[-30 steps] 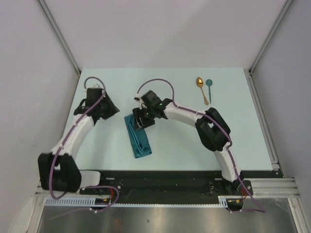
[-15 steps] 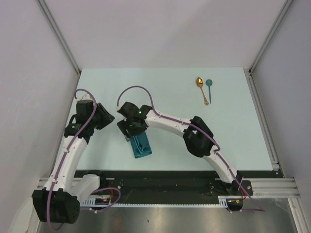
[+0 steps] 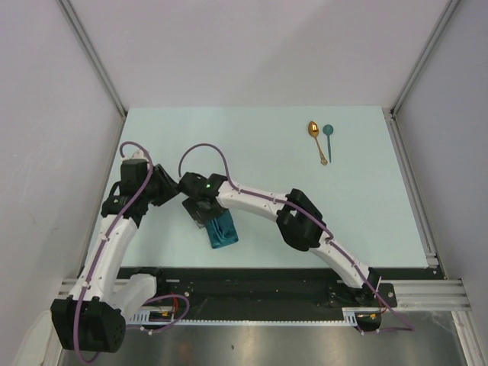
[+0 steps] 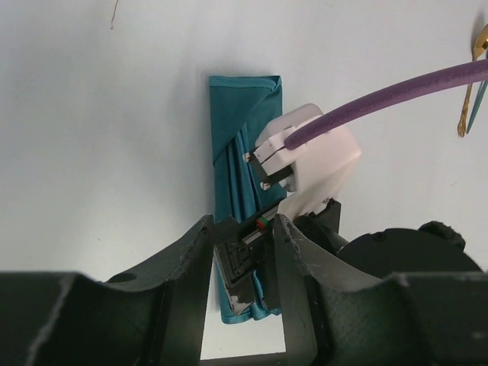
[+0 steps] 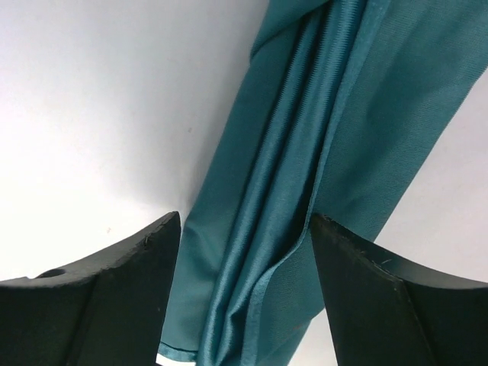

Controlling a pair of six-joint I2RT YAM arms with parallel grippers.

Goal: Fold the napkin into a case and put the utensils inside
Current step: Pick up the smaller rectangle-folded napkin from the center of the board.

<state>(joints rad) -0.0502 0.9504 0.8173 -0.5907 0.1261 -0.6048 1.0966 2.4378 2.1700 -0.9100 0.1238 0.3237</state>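
Pale green table (image 3: pixel 351 221): the right gripper (image 5: pixel 244 229) has slid over the case (image 3: pixel 223 232) near the front edge, fingers now spread, gripping nothing. Beside it the left gripper (image 4: pixel 242 236) sits apart, empty. Well away, the gold spoon (image 3: pixel 316 139) and teal spoon (image 3: pixel 328 136) wait; the pouch looks ready.

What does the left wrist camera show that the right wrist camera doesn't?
Only left wrist: both ends of the case, the right arm's purple cable, and the gold spoon at the frame edge. Only right wrist: the cloth's pleats up close, between the fingers of the open right gripper. Both: the teal case lying on the table.
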